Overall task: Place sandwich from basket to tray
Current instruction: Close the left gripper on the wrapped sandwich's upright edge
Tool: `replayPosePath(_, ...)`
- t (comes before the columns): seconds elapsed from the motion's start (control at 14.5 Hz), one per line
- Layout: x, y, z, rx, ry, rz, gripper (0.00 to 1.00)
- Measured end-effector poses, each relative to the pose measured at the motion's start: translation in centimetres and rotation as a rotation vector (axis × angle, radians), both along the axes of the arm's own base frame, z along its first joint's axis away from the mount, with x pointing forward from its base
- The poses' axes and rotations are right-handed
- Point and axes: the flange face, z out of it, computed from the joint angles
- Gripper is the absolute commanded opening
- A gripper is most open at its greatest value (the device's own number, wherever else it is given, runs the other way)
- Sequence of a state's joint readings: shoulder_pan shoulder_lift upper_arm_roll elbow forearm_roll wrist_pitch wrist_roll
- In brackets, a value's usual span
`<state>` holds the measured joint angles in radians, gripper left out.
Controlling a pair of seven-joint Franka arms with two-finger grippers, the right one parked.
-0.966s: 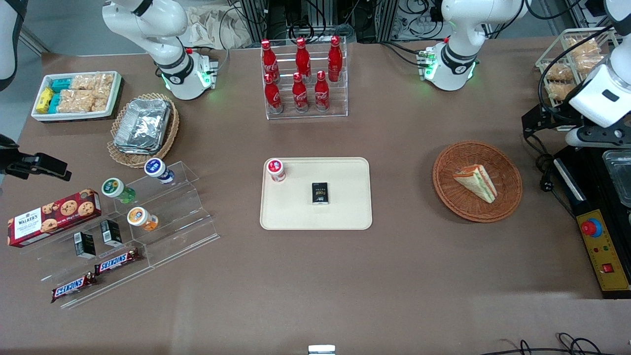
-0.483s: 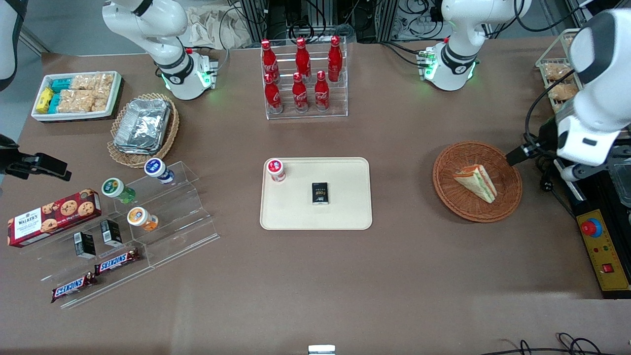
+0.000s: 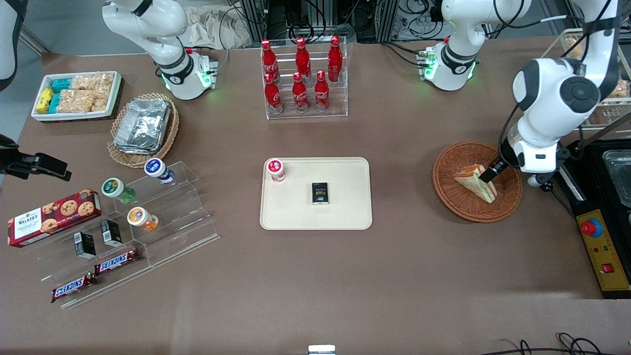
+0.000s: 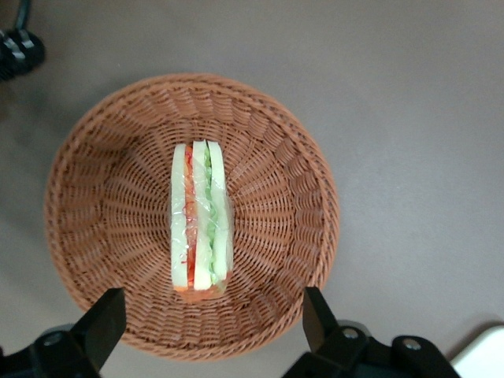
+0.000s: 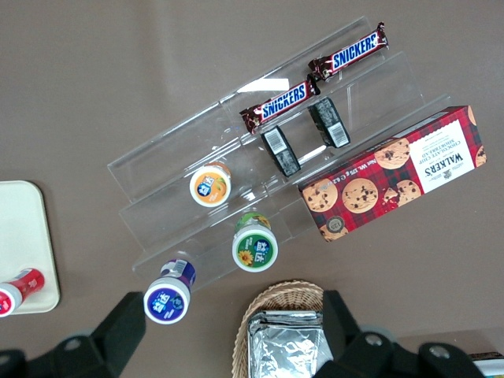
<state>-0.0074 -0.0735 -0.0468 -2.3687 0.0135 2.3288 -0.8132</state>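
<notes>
The sandwich [image 3: 476, 183] lies in the middle of the basket [image 3: 458, 202], resting on one edge so that its red, orange and green filling edge shows along the top; in the wrist view the sandwich [image 4: 200, 221] sits wrapped in clear film, with woven wicker all around it and none of it touching the basket [image 4: 291, 181] rim. The gripper [image 3: 489, 174] hangs well above the basket, over the sandwich's end toward the working arm's end of the tabletop, and its fingers stand wide apart; from the wrist, the gripper [image 4: 213, 323] straddles the sandwich's short end, one finger [image 4: 105, 324] on each side, neither touching it. The basket sits on the brown tabletop [image 3: 404, 276], well apart from the tray [image 3: 345, 214], which lies toward the parked arm's end from the basket. On the tray stand a small red-capped bottle [image 3: 275, 170] near one corner and a small black box [image 3: 320, 193] near its middle. Farther from the front camera than the tray is a clear rack of red cola bottles [image 3: 301, 79].
</notes>
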Motion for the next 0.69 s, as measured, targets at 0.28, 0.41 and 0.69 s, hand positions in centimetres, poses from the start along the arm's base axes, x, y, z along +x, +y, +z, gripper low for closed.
replayPosePath(0.28, -1.1, 0.2, -4.7, -0.003, 0.023, 0.009, 1.0)
replayPosePath(0.41, -1.1, 0.4, -6.5, -0.003, 0.041, 0.012, 1.0)
replayPosePath(0.69, -1.2, 1.0, -9.3, -0.005, 0.047, 0.025, 0.67)
